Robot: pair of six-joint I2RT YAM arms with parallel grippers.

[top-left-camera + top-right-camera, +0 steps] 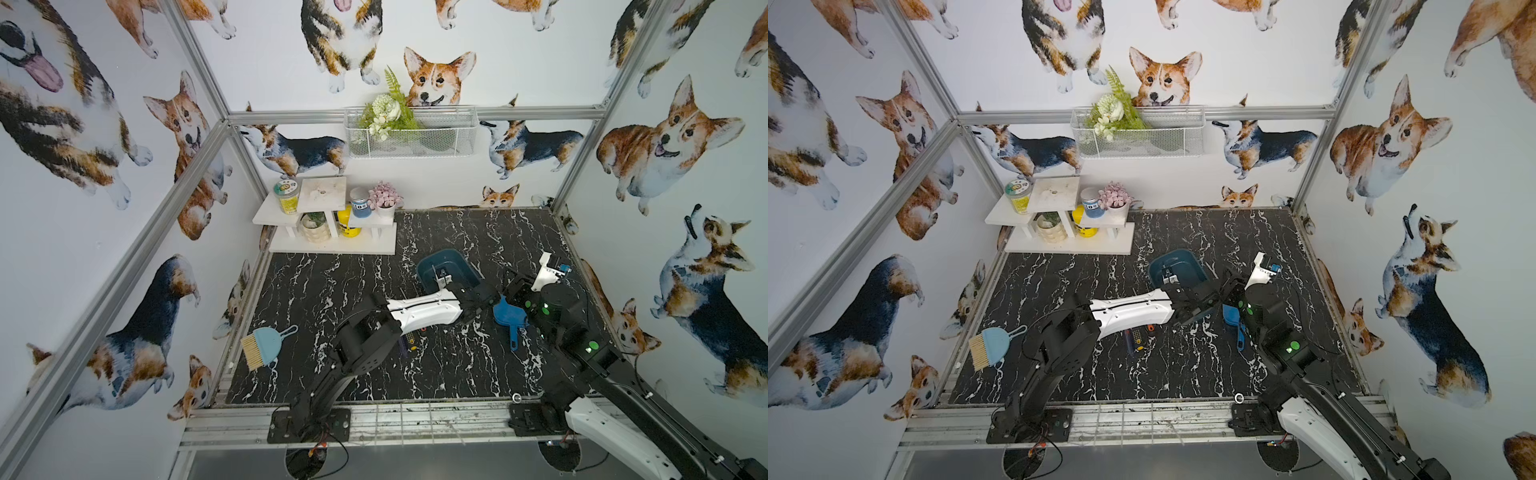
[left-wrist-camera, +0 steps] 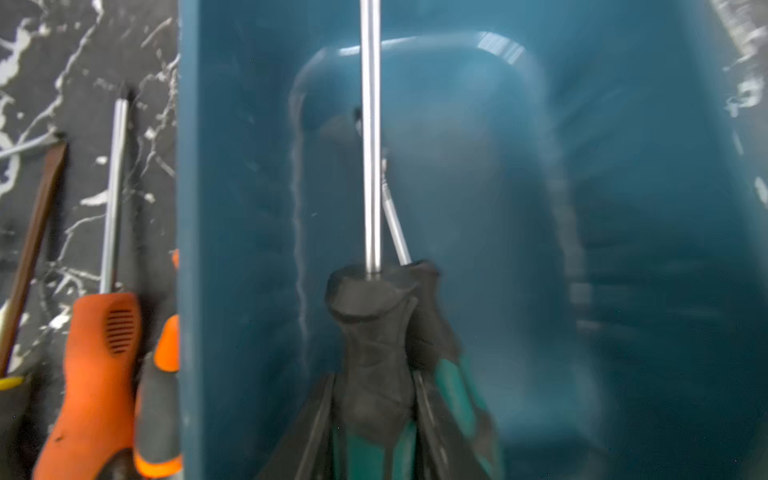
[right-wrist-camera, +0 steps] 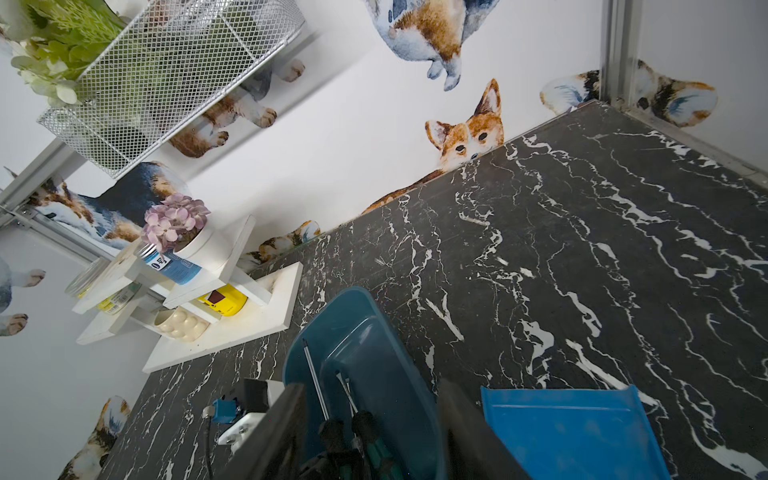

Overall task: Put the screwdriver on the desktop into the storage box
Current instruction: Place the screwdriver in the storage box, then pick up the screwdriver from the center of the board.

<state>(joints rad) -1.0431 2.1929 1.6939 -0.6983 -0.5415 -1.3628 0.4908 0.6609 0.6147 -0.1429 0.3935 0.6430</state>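
Note:
The teal storage box (image 1: 453, 259) stands on the black marbled desktop (image 1: 332, 291) right of centre. My left gripper (image 2: 374, 374) reaches into the storage box (image 2: 232, 208). Its fingers press both sides of a black-and-green screwdriver (image 2: 370, 166), whose long shaft points along the box floor. A second green-handled screwdriver (image 2: 453, 386) lies beside it in the box. Orange-handled screwdrivers (image 2: 99, 374) lie on the desktop outside the box wall. My right gripper (image 3: 374, 386) hangs open over the box's near end, holding nothing.
A blue dustpan (image 1: 507, 316) lies right of the box, under the right arm. A light blue brush (image 1: 262, 345) sits at the front left. The white tiered shelf (image 1: 332, 245) with jars stands at the back left. A wire basket (image 1: 411, 133) hangs on the wall.

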